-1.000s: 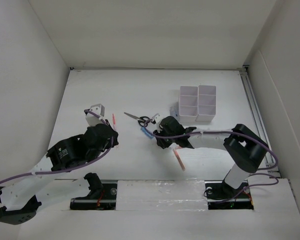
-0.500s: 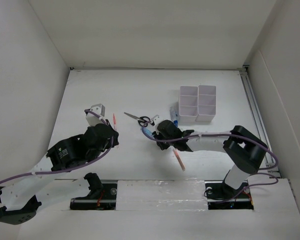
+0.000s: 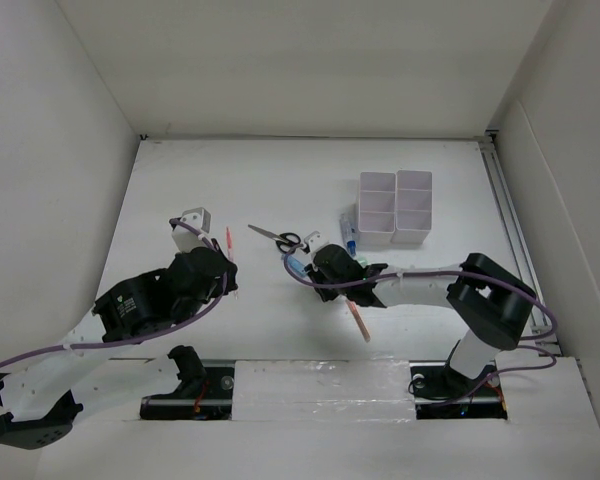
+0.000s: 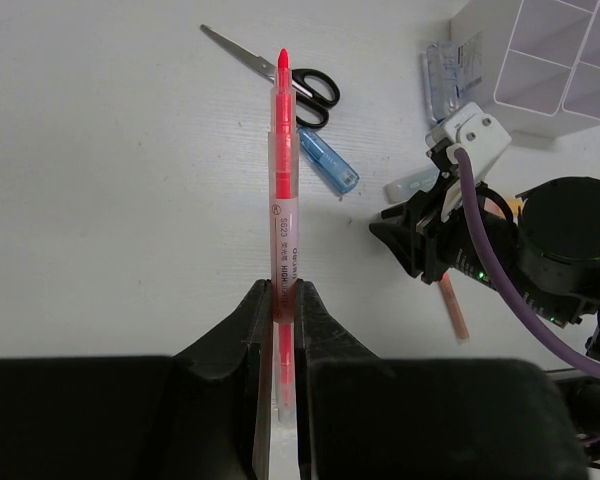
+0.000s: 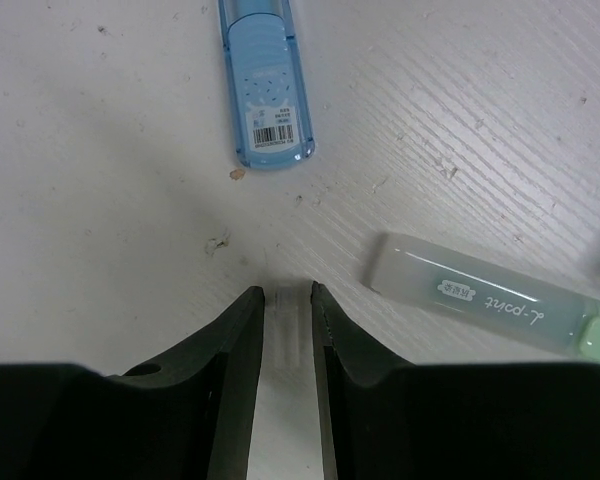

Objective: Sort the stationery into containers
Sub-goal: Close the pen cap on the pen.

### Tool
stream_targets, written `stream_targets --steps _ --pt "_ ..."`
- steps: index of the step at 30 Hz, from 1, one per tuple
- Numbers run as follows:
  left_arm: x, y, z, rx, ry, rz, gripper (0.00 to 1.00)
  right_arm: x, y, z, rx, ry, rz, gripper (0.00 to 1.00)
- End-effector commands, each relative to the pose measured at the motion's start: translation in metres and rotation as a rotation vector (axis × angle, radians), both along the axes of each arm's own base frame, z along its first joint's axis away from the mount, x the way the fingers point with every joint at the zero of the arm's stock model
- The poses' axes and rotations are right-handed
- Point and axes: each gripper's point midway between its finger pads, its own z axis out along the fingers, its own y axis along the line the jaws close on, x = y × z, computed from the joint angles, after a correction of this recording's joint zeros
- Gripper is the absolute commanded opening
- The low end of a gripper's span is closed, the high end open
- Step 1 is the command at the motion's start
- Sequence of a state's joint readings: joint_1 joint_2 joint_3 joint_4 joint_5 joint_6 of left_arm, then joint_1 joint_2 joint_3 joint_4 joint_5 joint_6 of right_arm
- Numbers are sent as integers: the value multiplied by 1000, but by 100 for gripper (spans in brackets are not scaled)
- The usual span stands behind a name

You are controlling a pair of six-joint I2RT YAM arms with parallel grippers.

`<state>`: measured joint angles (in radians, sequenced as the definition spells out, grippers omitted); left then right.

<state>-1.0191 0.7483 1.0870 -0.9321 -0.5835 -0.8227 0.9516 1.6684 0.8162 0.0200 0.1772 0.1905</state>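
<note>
My left gripper is shut on a red highlighter and holds it above the table; in the top view the gripper is left of centre. Black-handled scissors lie at mid-table. A short blue tube lies just ahead of my right gripper, whose narrow jaws are closing on a small clear piece close to the table. A green marker with a frosted cap lies to its right. The white six-compartment organiser stands at the back right.
A blue-capped item lies against the organiser's left side. An orange marker lies near the front, under the right arm. White walls close in the table on the left, back and right.
My right gripper has turned slightly, almost in place. The left arm and its highlighter have not moved.
</note>
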Motion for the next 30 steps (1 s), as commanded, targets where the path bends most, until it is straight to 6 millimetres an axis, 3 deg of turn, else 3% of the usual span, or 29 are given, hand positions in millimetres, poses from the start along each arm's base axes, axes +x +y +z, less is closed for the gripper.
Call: stream_targets --steps 1,5,6,9,18,22,25,28,29,30 --pt "2 -1 8 -14 -22 -4 0 -35 -47 -53 -216 136 -15 30" --pt "2 -1 8 -14 -22 -4 0 -39 -47 -57 -222 144 -13 24" --pt "2 -1 8 -14 -22 -4 0 -39 -48 -59 -229 149 -13 15" --pt "2 -1 8 -14 -22 -4 0 -42 -50 -62 -233 157 -20 2" --pt "1 0 7 -14 -15 1 0 -51 -52 -64 -211 167 -10 0" --pt "1 0 7 -14 -15 1 0 -48 -37 -43 -102 129 13 0" --pt "3 -8 4 -2 -11 -28 0 -37 -25 -8 12 82 35 0" --pt "6 -17 4 -11 -27 -61 0 -19 -21 39 139 19 56 0" --pt "5 -21 1 -21 -21 -74 0 -11 -18 69 207 -39 74 0" --pt "6 -25 0 -20 -28 -93 0 -7 -21 82 240 -57 78 0"
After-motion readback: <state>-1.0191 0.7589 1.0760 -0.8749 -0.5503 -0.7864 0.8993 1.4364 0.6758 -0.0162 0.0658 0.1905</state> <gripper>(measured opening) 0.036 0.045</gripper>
